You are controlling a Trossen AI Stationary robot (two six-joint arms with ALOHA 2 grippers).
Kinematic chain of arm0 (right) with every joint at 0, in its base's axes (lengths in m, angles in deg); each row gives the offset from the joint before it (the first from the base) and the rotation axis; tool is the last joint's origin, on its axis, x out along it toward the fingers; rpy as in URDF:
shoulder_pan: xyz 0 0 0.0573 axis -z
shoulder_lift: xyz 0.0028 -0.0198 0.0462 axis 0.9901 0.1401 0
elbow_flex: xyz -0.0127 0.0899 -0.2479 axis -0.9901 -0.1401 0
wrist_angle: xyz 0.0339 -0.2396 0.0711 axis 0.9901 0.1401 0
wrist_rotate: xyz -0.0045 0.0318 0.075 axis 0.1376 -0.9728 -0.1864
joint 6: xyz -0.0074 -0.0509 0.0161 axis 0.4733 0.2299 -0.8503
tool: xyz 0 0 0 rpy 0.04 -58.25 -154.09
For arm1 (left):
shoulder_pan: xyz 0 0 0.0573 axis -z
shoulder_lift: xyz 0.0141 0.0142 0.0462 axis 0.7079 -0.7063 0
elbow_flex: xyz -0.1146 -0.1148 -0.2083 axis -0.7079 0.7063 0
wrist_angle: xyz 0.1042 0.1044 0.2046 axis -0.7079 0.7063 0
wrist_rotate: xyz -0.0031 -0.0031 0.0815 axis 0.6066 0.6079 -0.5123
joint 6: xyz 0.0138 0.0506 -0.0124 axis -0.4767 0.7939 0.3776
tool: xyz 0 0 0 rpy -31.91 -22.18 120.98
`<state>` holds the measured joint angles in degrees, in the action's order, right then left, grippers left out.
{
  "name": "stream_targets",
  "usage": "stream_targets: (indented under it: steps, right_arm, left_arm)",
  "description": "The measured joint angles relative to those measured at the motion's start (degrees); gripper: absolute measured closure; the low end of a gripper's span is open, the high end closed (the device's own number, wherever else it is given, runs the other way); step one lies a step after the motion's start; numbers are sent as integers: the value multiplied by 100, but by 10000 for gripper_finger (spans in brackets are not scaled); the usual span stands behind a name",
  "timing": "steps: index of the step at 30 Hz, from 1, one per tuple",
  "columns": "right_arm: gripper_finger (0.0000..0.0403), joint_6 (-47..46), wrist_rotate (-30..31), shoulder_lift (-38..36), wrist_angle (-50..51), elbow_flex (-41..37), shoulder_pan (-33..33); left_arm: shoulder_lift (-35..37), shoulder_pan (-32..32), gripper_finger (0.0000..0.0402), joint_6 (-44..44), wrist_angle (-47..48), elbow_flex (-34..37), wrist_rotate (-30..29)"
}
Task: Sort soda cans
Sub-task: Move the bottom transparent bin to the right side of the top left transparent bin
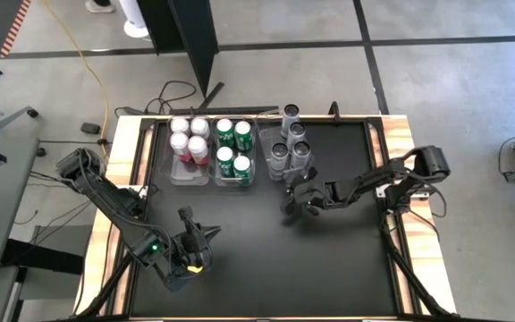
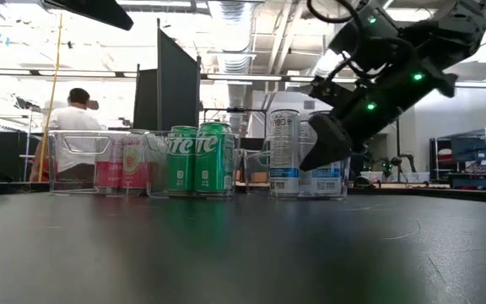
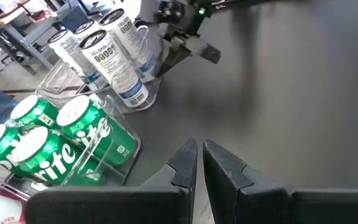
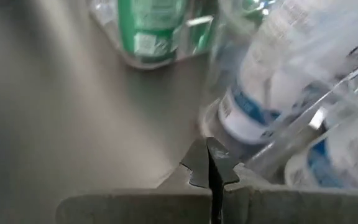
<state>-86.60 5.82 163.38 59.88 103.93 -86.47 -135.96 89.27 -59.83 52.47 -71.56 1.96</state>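
Looking down in the high view, all the soda cans sit grouped in three clear bins at upper centre of the frame: pink cans (image 1: pixel 189 138) in the left bin (image 1: pixel 173 173), green cans (image 1: pixel 233 148) in the middle bin, grey cans (image 1: pixel 290 143) in the right one. I count four of each colour; no loose can on the black table (image 1: pixel 266 259). Sorting looks finished, or nearly. The right gripper (image 1: pixel 295 204) is just below the grey cans, centre frame, empty. The left gripper (image 1: pixel 195 240) is lower left, well apart from the bins, empty.

Low view: pink cans (image 2: pixel 121 164) left of centre, green cans (image 2: pixel 199 159) centre, tall grey cans (image 2: pixel 284 153) right of centre, all upright inside bins. The right gripper (image 2: pixel 326 142) hangs in front of the grey group, pinched closed, nothing in it.

Left wrist view: left gripper (image 3: pixel 198 163) at bottom centre, fingers almost touching, holding nothing; green cans (image 3: pixel 55 134) lower left, grey cans (image 3: pixel 104 53) upper left, right gripper (image 3: pixel 182 43) top centre beside them.

Right wrist view: right gripper (image 4: pixel 211 167) fully closed, empty, right by the bin wall; a grey can (image 4: pixel 272 81) behind it, blurred, a green can (image 4: pixel 148 25) at top.

What's left, I judge: only pulling the arms back.
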Motion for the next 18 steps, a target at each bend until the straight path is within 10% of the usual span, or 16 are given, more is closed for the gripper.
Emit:
stream_targets:
  steps: [18]
  right_arm:
    - [403, -3456, 1670, -15, 3689, -63, -849]
  left_arm:
    - [0, 79, 379, -117, 22, 9, -2]
